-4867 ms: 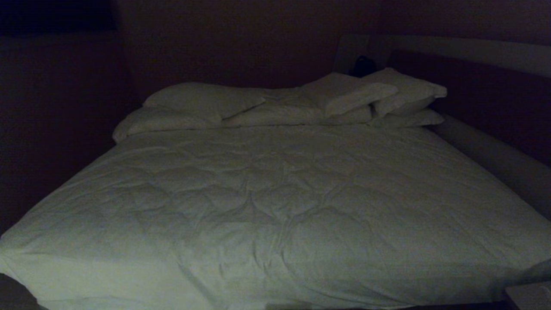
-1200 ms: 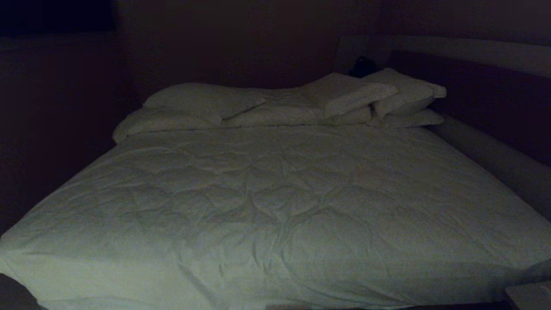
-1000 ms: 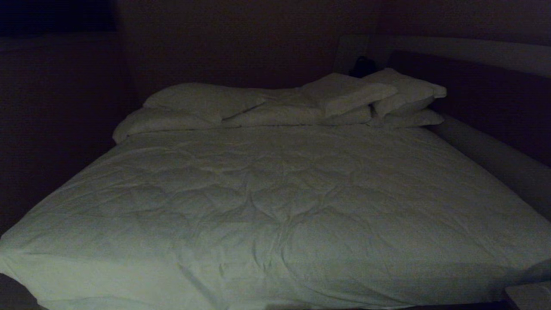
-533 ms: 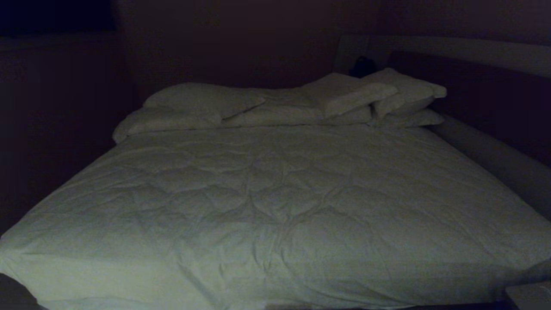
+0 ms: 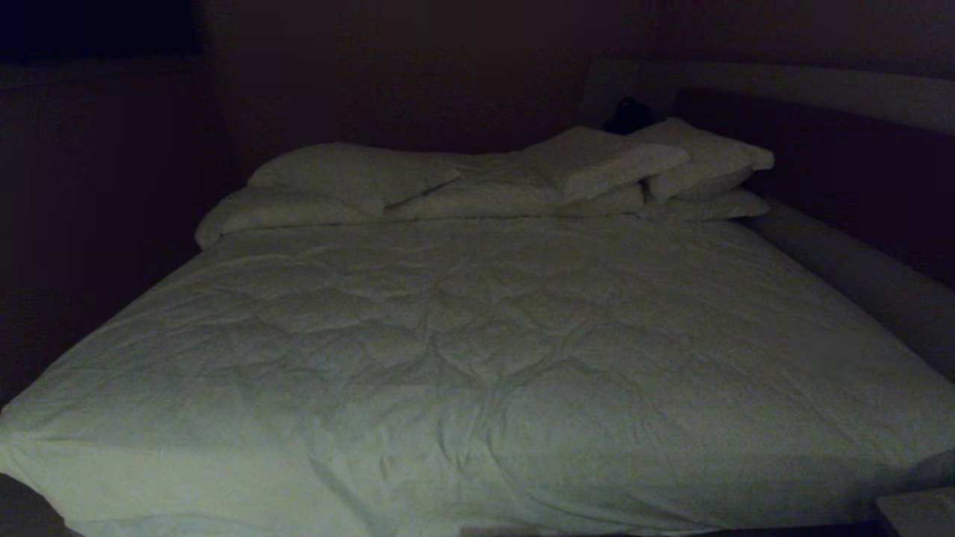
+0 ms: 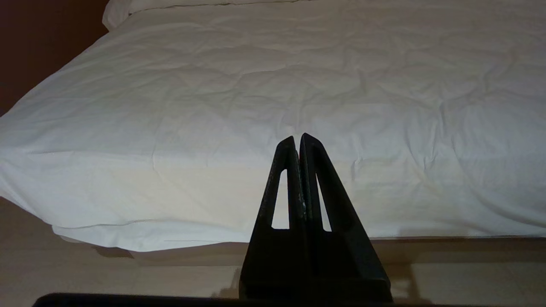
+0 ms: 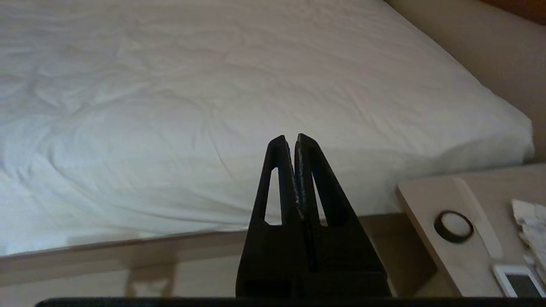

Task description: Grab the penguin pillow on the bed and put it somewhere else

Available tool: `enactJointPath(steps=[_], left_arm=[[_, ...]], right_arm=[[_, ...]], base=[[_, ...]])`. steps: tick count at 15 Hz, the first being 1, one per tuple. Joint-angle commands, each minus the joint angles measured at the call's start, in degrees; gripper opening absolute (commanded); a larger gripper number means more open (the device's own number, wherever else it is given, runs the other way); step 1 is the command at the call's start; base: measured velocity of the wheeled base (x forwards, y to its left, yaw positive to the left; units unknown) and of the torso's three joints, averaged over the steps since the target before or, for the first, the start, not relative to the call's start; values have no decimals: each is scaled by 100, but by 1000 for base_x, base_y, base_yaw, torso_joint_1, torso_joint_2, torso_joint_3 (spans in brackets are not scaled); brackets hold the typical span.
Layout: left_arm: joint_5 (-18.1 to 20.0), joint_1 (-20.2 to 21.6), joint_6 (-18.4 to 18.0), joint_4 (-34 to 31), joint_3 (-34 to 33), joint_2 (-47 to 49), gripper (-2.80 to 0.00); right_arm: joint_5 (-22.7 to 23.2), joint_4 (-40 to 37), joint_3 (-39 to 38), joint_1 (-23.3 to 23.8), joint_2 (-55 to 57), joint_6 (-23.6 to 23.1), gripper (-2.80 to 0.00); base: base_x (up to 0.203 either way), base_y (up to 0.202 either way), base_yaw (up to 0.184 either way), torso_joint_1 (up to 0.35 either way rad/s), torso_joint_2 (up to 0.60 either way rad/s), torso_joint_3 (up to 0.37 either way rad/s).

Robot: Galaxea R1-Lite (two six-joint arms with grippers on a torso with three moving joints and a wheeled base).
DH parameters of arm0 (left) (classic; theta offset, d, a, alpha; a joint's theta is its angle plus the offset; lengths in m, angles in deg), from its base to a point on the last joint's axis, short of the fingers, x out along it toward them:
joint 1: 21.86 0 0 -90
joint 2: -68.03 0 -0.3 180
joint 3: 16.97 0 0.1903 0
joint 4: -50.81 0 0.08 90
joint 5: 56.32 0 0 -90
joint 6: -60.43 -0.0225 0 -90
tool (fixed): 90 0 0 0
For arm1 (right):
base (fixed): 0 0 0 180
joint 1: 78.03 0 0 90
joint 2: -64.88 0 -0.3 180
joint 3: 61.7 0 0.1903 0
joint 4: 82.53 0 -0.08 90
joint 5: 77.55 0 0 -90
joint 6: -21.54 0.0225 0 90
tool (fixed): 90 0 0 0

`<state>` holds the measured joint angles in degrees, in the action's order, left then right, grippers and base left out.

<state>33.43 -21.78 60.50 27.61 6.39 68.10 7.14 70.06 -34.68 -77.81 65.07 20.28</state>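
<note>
Both pairs of jaws are pressed together with nothing between them: the black left gripper and the black right gripper each hang off the foot end of the large bed, short of its wrinkled white quilted duvet, and neither shows in the head view. One bed and one duvet are in sight, with about six plain white pillows stacked along the head end, though the dim head view makes that count unsure. No grey-blue pillow printed with penguins appears on the bed or anywhere in the three views, so it cannot be placed relative to either pair of jaws. One small dark object sits behind the pillows at the far right corner, too dark to identify. Beside the right foot corner of the bed stands a pale beige worktop, carrying one black ring with a light centre, one small white device with a grey screen and some crumpled white material at the edge of the right wrist view.
</note>
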Motion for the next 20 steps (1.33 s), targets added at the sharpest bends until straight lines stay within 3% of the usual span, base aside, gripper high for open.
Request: enactJointPath(steps=[1, 8, 14, 20], left_arm=[[-2, 1, 1, 2, 0, 1, -280], [-2, 1, 1, 2, 0, 1, -280], [-2, 1, 1, 2, 0, 1, -280], [-2, 1, 1, 2, 0, 1, -280]], right_arm=[[50, 45, -33, 4, -9, -5, -280], [530, 396, -366, -3, -9, -267, -280], [514, 387, -366, 2, -18, -234, -280], [488, 405, -366, 4, -18, 92, -280]], base=[[0, 0, 0, 0, 0, 0], [0, 0, 0, 0, 0, 0], [0, 0, 0, 0, 0, 0], [0, 0, 0, 0, 0, 0]])
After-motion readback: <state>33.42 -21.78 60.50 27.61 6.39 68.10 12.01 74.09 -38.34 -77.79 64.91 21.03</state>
